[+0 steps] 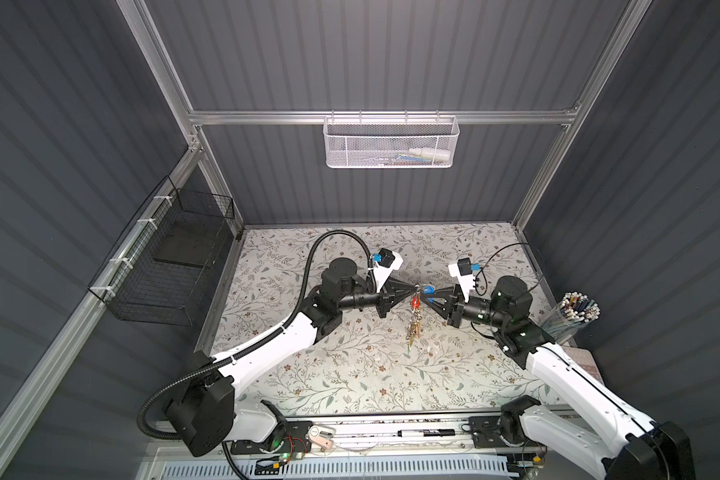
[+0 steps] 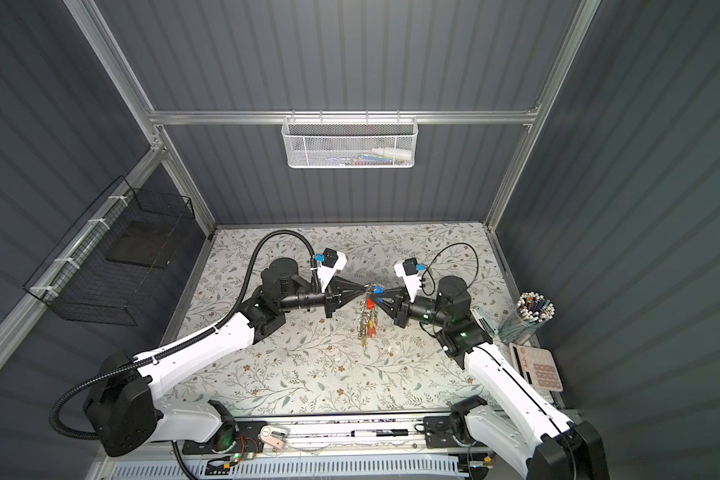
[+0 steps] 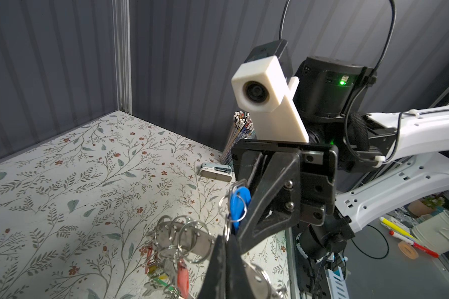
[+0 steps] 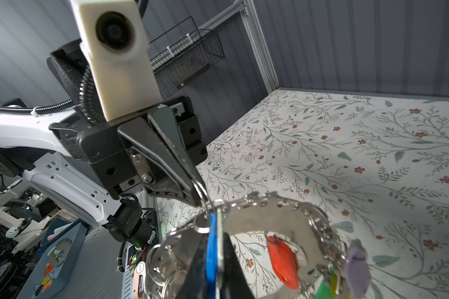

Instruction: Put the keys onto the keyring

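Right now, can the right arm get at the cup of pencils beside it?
Probably not yet. The cup stands in the open, but the right gripper is shut on the keys at the keyring and points away from it, so it would have to let go first.

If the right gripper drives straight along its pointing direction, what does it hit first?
Likely the keyring, directly ahead of the right gripper; the left gripper sits just beyond. Depth is unclear.

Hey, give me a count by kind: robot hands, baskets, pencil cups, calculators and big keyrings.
2 hands: left hand, right hand
2 baskets: white basket, black basket
1 pencil cup
1 calculator
1 keyring
Total: 7
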`<action>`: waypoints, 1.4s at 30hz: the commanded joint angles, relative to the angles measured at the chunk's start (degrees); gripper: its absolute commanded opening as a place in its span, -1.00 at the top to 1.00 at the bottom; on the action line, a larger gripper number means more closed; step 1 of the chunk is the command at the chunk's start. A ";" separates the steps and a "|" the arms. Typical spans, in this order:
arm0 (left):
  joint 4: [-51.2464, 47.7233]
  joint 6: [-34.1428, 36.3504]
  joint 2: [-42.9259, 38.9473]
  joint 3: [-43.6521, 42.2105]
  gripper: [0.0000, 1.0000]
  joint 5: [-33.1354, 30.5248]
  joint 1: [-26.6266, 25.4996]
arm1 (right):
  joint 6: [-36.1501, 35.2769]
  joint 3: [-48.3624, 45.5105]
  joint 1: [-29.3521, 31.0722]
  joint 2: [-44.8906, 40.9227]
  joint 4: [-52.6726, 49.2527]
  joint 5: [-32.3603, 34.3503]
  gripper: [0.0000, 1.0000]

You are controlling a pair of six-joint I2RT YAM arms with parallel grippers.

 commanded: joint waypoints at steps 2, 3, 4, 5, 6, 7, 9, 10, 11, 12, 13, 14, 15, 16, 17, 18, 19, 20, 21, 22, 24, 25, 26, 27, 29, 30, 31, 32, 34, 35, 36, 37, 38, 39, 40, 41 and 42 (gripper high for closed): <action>-0.38 3.04 -3.43 2.46 1.00 -2.10 0.00 | -0.90 1.45 0.05 0.06 -1.93 4.12 0.64; -0.57 3.05 -3.51 2.46 1.00 -2.28 -0.04 | -0.81 1.29 0.05 0.17 -1.94 4.25 0.61; -0.66 3.01 -3.62 2.46 1.00 -2.28 -0.06 | -0.72 1.29 0.05 0.26 -1.94 4.24 0.57; -0.80 3.04 -3.60 2.53 1.00 -2.38 -0.02 | -0.71 1.20 0.00 0.30 -2.01 4.48 0.51; -0.91 3.11 -3.60 2.48 1.00 -2.45 -0.03 | -0.62 1.10 0.05 0.36 -1.93 4.80 0.50; -0.99 3.21 -3.60 2.54 1.00 -2.54 -0.04 | -0.63 1.08 -0.08 0.26 -2.02 5.16 0.49; -1.46 3.60 -3.69 2.62 1.00 -2.97 -0.05 | -0.82 1.14 -0.14 0.06 -2.61 6.38 0.49; -1.87 3.88 -3.77 2.85 1.00 -3.15 -0.04 | -0.87 1.15 -0.17 -0.07 -3.01 7.36 0.48; -2.46 4.32 -3.77 2.99 1.00 -3.46 -0.06 | -1.07 1.14 -0.31 -0.18 -3.70 8.57 0.48; -3.04 4.66 -3.86 3.16 1.00 -3.80 0.02 | -1.15 1.26 -0.52 -0.33 -4.31 9.93 0.48; -3.41 4.94 -4.02 3.27 1.00 -4.03 0.08 | -1.15 1.12 -0.72 -0.43 -4.85 11.06 0.48; -3.64 5.05 -4.08 3.26 1.00 -4.06 0.16 | -0.86 1.06 -1.15 -0.52 -5.30 12.37 0.45; -3.74 5.12 -4.21 3.21 1.00 -4.11 0.18 | -0.46 0.83 -1.72 -0.64 -5.45 13.24 0.41; -3.89 5.15 -4.24 3.33 1.00 -4.22 0.21 | -0.05 0.64 -2.24 -0.84 -5.35 13.42 0.41; -4.29 5.19 -4.15 3.39 1.00 -4.46 0.35 | 0.52 0.25 -2.76 -1.09 -4.99 13.65 0.39; -4.60 5.22 -4.13 3.39 1.00 -4.53 0.36 | 1.00 -0.02 -3.01 -1.48 -4.85 14.21 0.33; -4.70 5.17 -4.01 3.42 1.00 -4.67 0.45 | 1.31 -0.32 -3.28 -2.00 -4.89 14.88 0.27; -4.70 5.15 -3.71 3.26 1.00 -4.88 0.46 | 1.52 -0.56 -3.52 -2.53 -4.93 15.17 0.19; -4.81 5.02 -3.32 3.28 1.00 -5.07 0.39 | 1.65 -0.79 -3.66 -2.95 -5.06 15.86 0.12; -4.88 4.82 -2.72 3.48 1.00 -5.44 0.39 | 1.95 -0.88 -3.77 -3.32 -5.55 16.95 0.05; -5.14 4.38 -1.25 4.10 1.00 -6.02 0.39 | 2.66 -1.19 -4.39 -3.90 -6.23 18.03 -0.10; -5.62 4.27 -0.21 4.83 1.00 -6.66 0.43 | 3.31 -1.58 -4.81 -4.14 -6.17 18.23 -0.18; -6.20 4.06 0.95 5.75 1.00 -7.72 0.38 | 3.86 -2.06 -5.11 -4.43 -6.00 18.34 -0.24; -6.79 3.79 2.11 6.57 1.00 -8.45 0.38 | 4.25 -2.43 -5.29 -4.55 -5.90 18.38 -0.26; -8.20 3.59 4.73 9.04 1.00 -9.23 0.38 | 4.69 -3.01 -5.48 -4.41 -6.22 18.27 -0.34; -8.22 3.45 5.76 10.06 1.00 -9.16 0.40 | 4.75 -3.18 -5.49 -4.38 -6.57 18.10 -0.37; -8.15 3.15 7.31 11.07 1.00 -9.14 0.39 | 4.93 -3.45 -5.56 -4.41 -6.69 17.88 -0.40; -7.84 2.74 8.62 12.06 1.00 -9.05 0.38 | 5.09 -3.80 -5.57 -4.63 -6.85 17.82 -0.43; -7.44 2.13 11.55 14.22 1.00 -9.35 0.39 | 5.50 -4.41 -5.66 -5.14 -6.95 18.00 -0.51; -7.36 1.68 13.29 15.74 1.00 -9.36 0.39 | 5.50 -4.66 -5.75 -5.39 -7.08 17.92 -0.55; -7.22 1.28 14.86 16.98 1.00 -9.36 0.38 | 5.44 -4.69 -5.75 -5.58 -7.33 17.99 -0.58; -6.76 0.65 16.62 18.51 1.00 -9.28 0.39 | 5.29 -4.62 -5.90 -5.71 -7.68 17.99 -0.60; -6.04 -0.12 18.48 20.01 1.00 -9.29 0.45 | 5.11 -4.54 -5.84 -5.80 -8.03 17.91 -0.62; -5.55 -0.72 19.97 21.18 1.00 -9.41 0.40 | 4.93 -4.45 -5.92 -5.88 -8.41 17.95 -0.63; -5.04 -1.42 21.69 22.71 1.00 -9.60 0.41 | 4.75 -4.19 -5.92 -5.96 -8.89 18.07 -0.66; -4.80 -1.98 23.24 23.89 1.00 -10.11 0.49 | 4.60 -3.98 -6.01 -5.98 -9.27 18.38 -0.70; -4.63 -2.62 24.49 24.67 1.00 -10.92 0.60 | 4.47 -3.93 -6.01 -6.05 -9.48 18.60 -0.77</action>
